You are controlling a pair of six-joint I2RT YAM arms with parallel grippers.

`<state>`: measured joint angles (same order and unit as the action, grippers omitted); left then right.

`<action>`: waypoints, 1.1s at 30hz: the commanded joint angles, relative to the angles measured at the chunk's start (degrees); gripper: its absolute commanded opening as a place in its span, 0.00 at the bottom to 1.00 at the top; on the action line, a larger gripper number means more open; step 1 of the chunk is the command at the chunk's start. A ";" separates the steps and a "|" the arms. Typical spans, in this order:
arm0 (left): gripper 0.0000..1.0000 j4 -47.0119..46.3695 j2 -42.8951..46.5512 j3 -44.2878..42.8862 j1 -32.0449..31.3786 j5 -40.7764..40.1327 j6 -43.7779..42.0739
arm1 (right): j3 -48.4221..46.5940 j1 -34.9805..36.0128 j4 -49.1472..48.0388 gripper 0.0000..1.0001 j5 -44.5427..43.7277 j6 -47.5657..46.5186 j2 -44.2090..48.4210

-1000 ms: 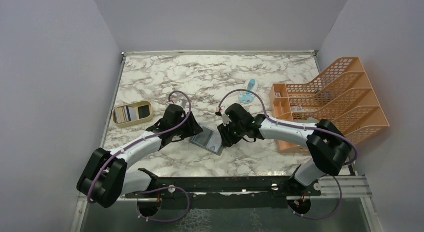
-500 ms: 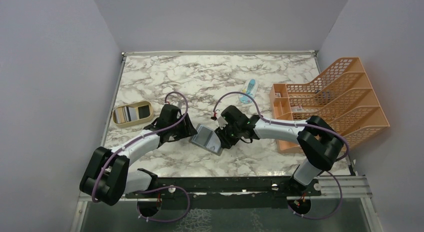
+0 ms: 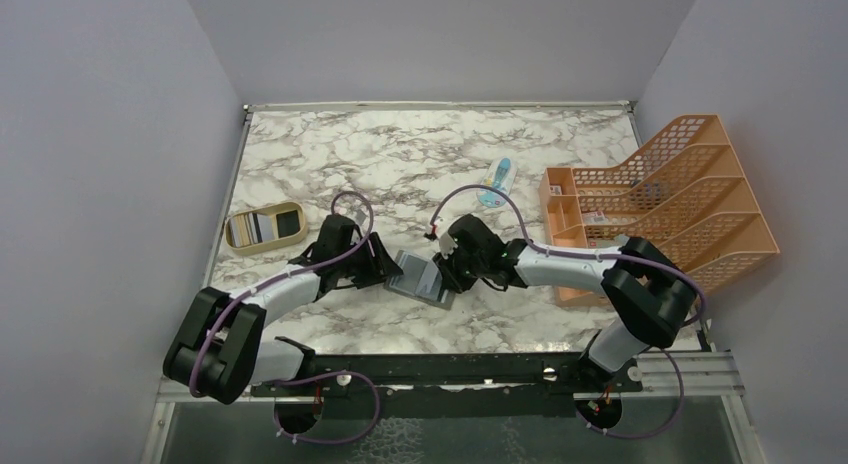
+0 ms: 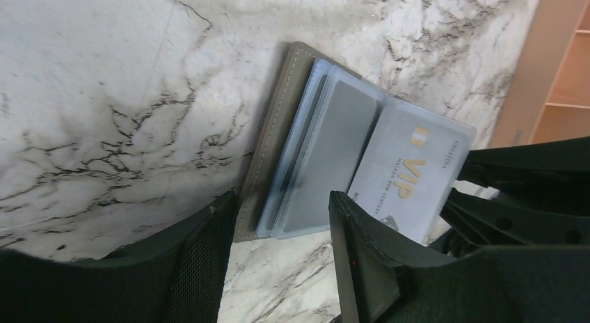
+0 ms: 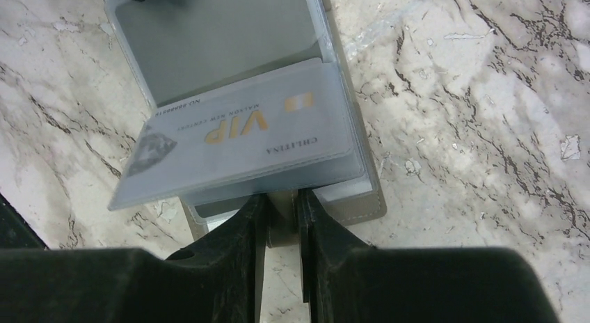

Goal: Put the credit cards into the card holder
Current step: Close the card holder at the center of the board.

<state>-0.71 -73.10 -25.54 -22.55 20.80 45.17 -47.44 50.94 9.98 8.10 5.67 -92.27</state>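
The grey card holder (image 3: 418,277) lies open on the marble between both grippers, its pale blue-grey pockets facing up. A pale credit card (image 5: 236,131) printed "VIP" sits tilted, part way in a clear pocket, one corner sticking out past the holder's edge. My right gripper (image 5: 282,211) is shut on the holder's small tab clasp (image 5: 282,224). My left gripper (image 4: 282,218) is open at the opposite side, one finger at the grey cover's edge (image 4: 275,138), the other over the pockets, pinching nothing. More pale cards (image 3: 250,227) lie in a tan tray.
The tan oval tray (image 3: 264,246) sits at the left edge of the table. An orange mesh file rack (image 3: 660,204) fills the right side. A light blue-and-white packet (image 3: 495,182) lies behind the right arm.
The right gripper's jaws have narrowed onto the tab clasp. The card holder has shifted slightly to the right, and both wrists have moved with it.
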 commanded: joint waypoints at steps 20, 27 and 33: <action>0.53 -19.52 8.44 5.25 -0.18 12.42 16.23 | 11.54 0.48 -23.79 0.20 -5.55 5.81 7.87; 0.52 -21.28 9.54 5.89 -2.97 10.03 17.27 | 15.43 0.48 -30.34 0.20 -5.76 6.76 12.54; 0.47 -26.02 5.27 6.40 -9.11 6.78 18.53 | 18.34 0.46 -34.38 0.19 -5.50 7.31 14.60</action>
<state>-21.43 -65.28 -20.10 -28.18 30.24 62.54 -31.03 50.96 -18.24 3.88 12.19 -79.50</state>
